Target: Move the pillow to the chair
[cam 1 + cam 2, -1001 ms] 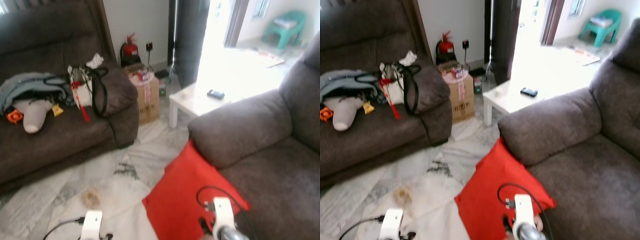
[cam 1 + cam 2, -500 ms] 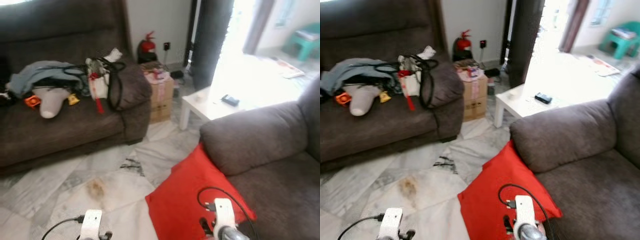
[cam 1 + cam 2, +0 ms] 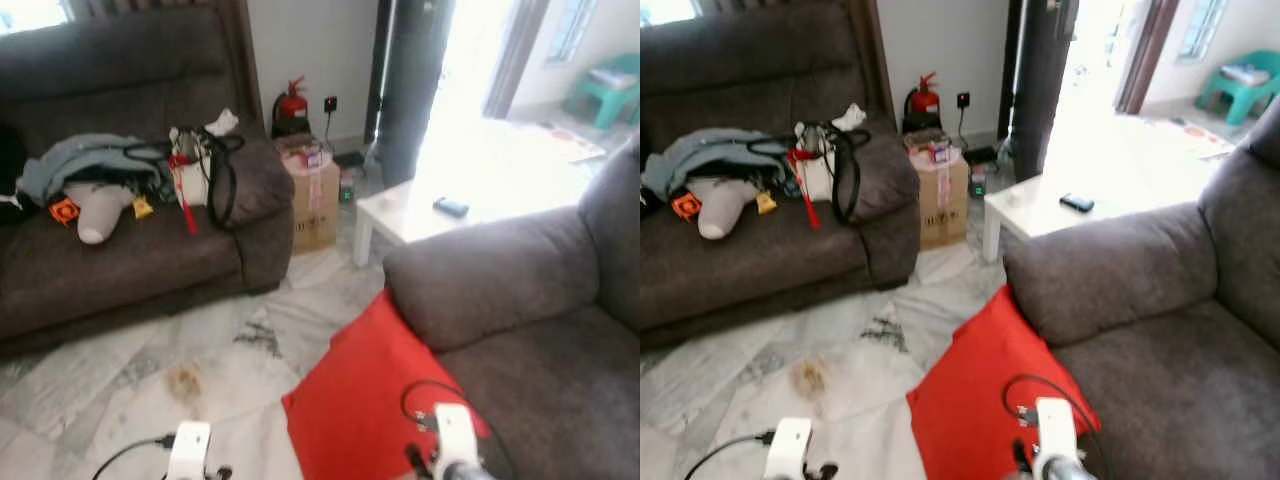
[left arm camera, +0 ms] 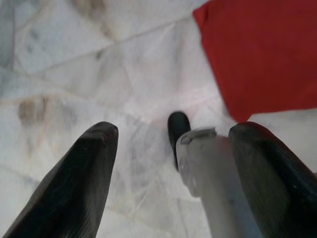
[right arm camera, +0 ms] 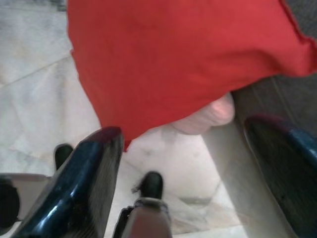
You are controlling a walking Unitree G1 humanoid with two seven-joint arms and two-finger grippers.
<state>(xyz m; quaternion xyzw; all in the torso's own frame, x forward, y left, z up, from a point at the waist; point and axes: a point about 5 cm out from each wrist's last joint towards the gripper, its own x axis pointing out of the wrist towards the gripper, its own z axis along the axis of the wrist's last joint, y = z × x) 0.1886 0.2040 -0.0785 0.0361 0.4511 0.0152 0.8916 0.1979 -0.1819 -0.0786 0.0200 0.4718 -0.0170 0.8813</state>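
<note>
We see the red pillow (image 3: 365,395) standing on the pale marble floor (image 3: 150,370), leaning with one edge against the front of the grey armchair (image 3: 520,300), just below its thick armrest. Its lower part is cut off by the bottom of the head views and partly covered by our right wrist with its black cable. It stands on a corner, like a diamond: the top corner points up toward the armrest, and the long diagonal runs from there down toward us. In the right wrist view a pale pink rounded thing (image 5: 205,116) shows from under the pillow's edge; we cannot tell what it is.

Our right gripper (image 5: 193,163) hangs above the floor just beside the pillow, its two fingers spread wide and holding nothing. Our left gripper (image 4: 173,163) is also spread wide and empty, over bare floor, with the pillow's corner near one fingertip.

On the far side is a dark brown sofa (image 3: 130,250) with a heap of clothes, a bag and small things that are too blurred to name. Beside it stand a cardboard box (image 3: 313,195) with print on its side that we cannot read, and a red fire extinguisher (image 3: 291,105). On the white low table (image 3: 410,215) lies a small dark thing, perhaps a phone. The doorway behind is very bright, but we can make out a teal plastic chair on the right.
</note>
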